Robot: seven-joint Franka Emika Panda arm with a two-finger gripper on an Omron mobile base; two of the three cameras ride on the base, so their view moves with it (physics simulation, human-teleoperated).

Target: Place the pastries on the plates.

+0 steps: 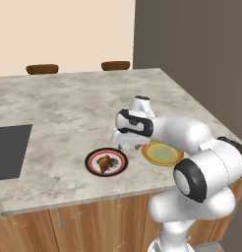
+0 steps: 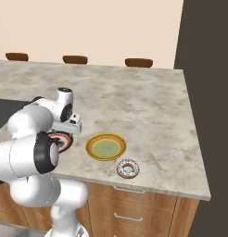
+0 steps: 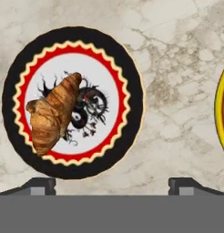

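Note:
The golden-brown croissant (image 3: 54, 113) lies on the left half of the black-rimmed plate (image 3: 135, 102), over its dark motif. My gripper (image 3: 111, 187) hovers above the counter just beside this plate, open and empty, its fingertips (image 3: 38, 185) set wide apart. From the left base view the croissant (image 1: 104, 162) and its plate (image 1: 87, 161) sit near the counter's front edge, with my hand just right of them. The yellow-orange plate (image 2: 105, 146) with the pale green centre is bare. The sprinkled ring doughnut (image 2: 128, 169) rests on the counter at that plate's front right.
A dark cooktop (image 1: 10, 147) is set into the marble counter (image 1: 69, 108) at the left. The counter's front edge runs close to both plates and the doughnut. Brown stools (image 2: 75, 59) stand along the far side. My arm covers part of the black-rimmed plate (image 2: 66, 141).

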